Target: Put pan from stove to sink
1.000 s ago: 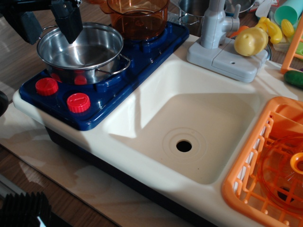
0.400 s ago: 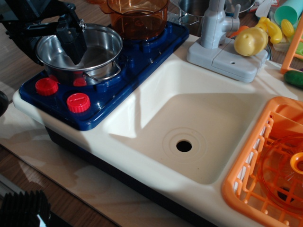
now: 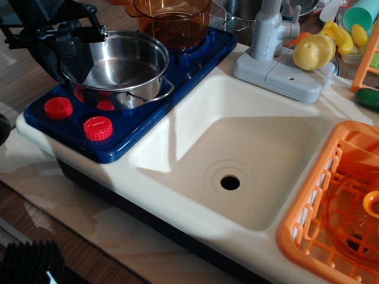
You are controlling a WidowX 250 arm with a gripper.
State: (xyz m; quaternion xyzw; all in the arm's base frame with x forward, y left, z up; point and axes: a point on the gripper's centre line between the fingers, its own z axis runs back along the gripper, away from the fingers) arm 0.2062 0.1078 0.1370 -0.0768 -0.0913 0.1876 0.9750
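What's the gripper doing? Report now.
Gripper: shut on the pan at its left rim, pan tilted above the stove.

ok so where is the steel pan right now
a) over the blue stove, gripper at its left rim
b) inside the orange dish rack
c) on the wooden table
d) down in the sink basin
a: the pan sits over the blue stove with the gripper at its left rim, while the sink basin holds nothing but its drain hole.
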